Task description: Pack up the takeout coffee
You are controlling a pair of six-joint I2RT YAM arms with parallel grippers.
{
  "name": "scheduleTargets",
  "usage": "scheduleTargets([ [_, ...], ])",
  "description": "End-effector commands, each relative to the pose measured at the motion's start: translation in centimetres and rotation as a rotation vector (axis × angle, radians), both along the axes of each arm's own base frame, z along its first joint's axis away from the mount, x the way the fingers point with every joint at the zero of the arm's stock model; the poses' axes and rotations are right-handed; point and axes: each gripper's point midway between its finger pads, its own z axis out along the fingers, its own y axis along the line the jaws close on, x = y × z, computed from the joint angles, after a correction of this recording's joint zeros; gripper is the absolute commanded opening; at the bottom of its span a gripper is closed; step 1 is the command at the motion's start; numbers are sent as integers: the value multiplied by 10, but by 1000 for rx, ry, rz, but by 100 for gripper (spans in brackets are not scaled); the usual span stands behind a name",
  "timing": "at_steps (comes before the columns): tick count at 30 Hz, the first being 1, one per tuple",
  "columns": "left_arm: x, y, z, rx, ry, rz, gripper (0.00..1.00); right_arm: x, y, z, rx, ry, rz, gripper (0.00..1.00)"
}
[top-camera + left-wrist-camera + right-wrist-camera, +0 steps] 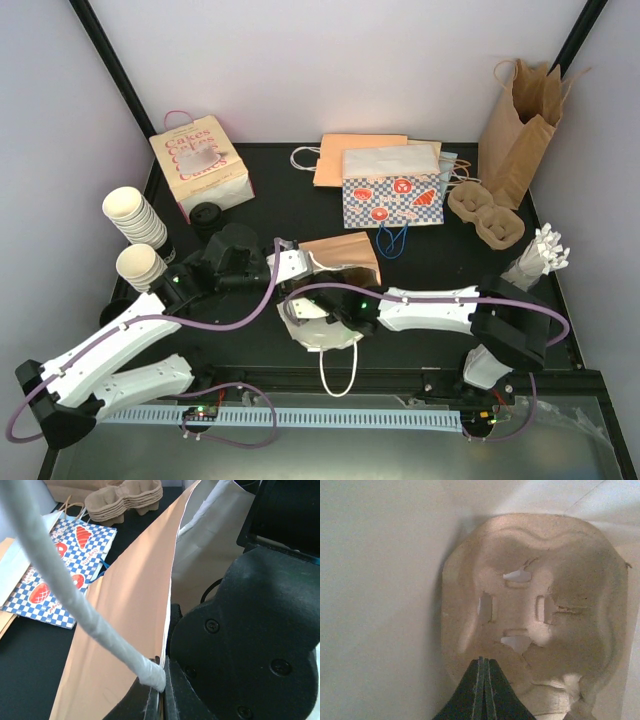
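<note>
Tan paper bag (340,258) lies on its side mid-table in the top view. The left gripper (285,262) pinches its rim, and the right gripper (335,318) reaches into its white mouth. The takeout coffee (206,215) stands well apart, just beside the Cakes box (200,165). Left wrist: the jaws clamp the bag's rim where the white handle (75,595) meets it. Right wrist: the 2 jaws are pressed together on nothing, over a pulp cup carrier (535,605) inside the bag.

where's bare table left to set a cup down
Bare table lies between the checkered bag, the cup carriers and the right arm, and between the cakes box and the flat orange bags. Crowded: the left, with cup stacks and the left arm, and the centre around the open bag.
</note>
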Motion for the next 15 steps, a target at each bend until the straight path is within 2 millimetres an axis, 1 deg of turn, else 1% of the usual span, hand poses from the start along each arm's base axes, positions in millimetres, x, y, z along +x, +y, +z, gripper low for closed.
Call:
scheduleTargets([
  [1, -13, -14, 26, -79, -8, -73, 2, 5, -5, -15, -5, -13, -26, 1],
  [6, -19, -18, 22, -71, 18, -100, 2, 15, -6, -22, -20, -63, -57, 1],
  [11, -24, -18, 20, -62, 26, -116, 2, 22, -5, -22, -12, -99, -83, 1],
  [15, -26, -17, 15, -42, 38, -123, 3, 26, -6, -23, -13, -97, -105, 1],
])
